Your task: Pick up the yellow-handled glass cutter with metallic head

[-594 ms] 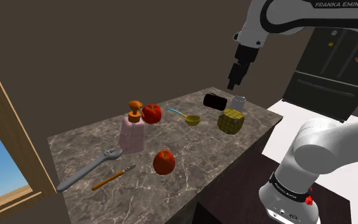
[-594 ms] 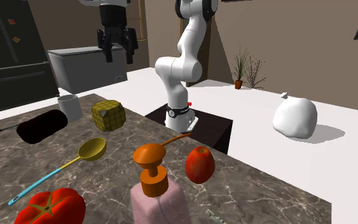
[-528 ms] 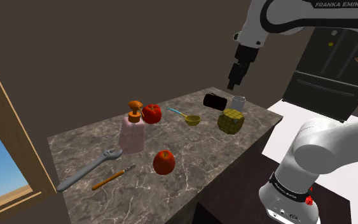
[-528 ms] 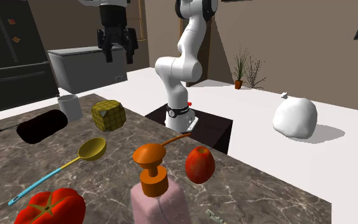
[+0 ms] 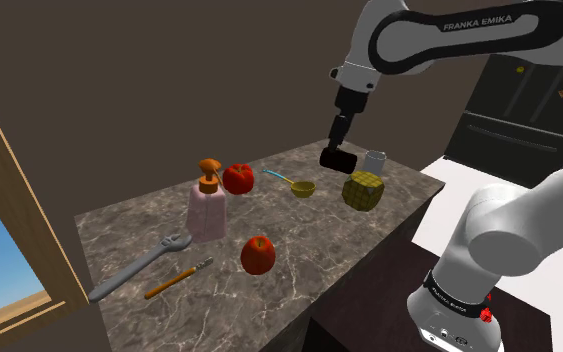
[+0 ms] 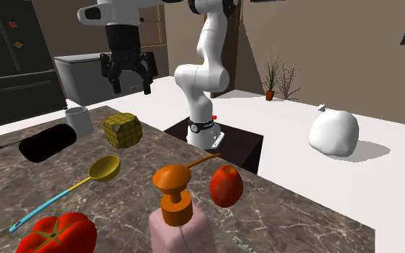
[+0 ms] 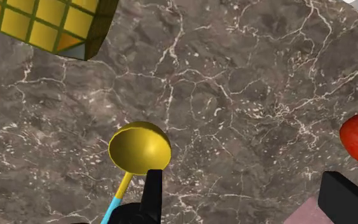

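The glass cutter [image 5: 177, 279] is lying flat on the marble counter [image 5: 119, 230]. In the shoulder view its orange-yellow handle is pointing toward 8 o'clock and its thin metal head toward 2 o'clock. It is resting near the red apple [image 5: 258, 254], at about 8 o'clock from it and not touching it. The grey wrench [image 5: 139, 268] is lying just beside the cutter at 10 o'clock. The pink soap dispenser [image 5: 207, 210] is standing at 1 o'clock from the cutter, with a red tomato [image 5: 238, 178] just behind it.

The gripper [image 5: 336, 140] is hanging in the air over the counter, well apart from the cutter, between 1 and 2 o'clock from it. It is pointing down, high above bare marble, with a black cylinder [image 5: 337, 158] behind it in the shoulder view. A white mug [image 5: 374, 160] is standing at 3 o'clock from this cylinder and a yellow cube [image 5: 363, 190] at 5 o'clock.

In the second exterior view the gripper [image 6: 130, 86] is showing its fingers [image 6: 147, 80] spread wide, with nothing between them. In the wrist view the gripper [image 7: 241, 184] is hovering over bare marble. The yellow spoon [image 7: 139, 147] is lying close to one finger, and the cube [image 7: 50, 25] is lying beyond it.
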You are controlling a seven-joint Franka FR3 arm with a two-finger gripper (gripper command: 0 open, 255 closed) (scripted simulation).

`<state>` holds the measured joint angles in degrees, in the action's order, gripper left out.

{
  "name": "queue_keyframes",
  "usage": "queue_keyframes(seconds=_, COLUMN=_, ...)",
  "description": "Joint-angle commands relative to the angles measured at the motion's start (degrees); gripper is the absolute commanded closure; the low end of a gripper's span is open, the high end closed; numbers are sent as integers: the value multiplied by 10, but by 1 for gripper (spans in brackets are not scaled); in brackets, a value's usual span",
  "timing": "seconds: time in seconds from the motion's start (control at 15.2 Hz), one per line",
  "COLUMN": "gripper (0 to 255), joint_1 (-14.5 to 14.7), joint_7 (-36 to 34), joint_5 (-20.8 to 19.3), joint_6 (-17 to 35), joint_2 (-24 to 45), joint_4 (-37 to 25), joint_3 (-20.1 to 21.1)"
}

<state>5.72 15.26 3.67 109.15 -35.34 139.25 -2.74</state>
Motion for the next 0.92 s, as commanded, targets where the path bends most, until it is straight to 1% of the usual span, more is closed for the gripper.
queue_keyframes(seconds=0.0, gripper=0, joint_1=17, joint_7=25, joint_5=10, joint_6=33, joint_2=30, joint_4=0, joint_3=0)
queue_keyframes(seconds=0.46, gripper=0, joint_1=76, joint_7=106, joint_5=50, joint_6=128, joint_2=142, joint_4=-27, joint_3=11)
queue_keyframes(seconds=0.86, gripper=0, joint_1=121, joint_7=179, joint_5=87, joint_6=191, joint_2=236, joint_4=-66, joint_3=28)
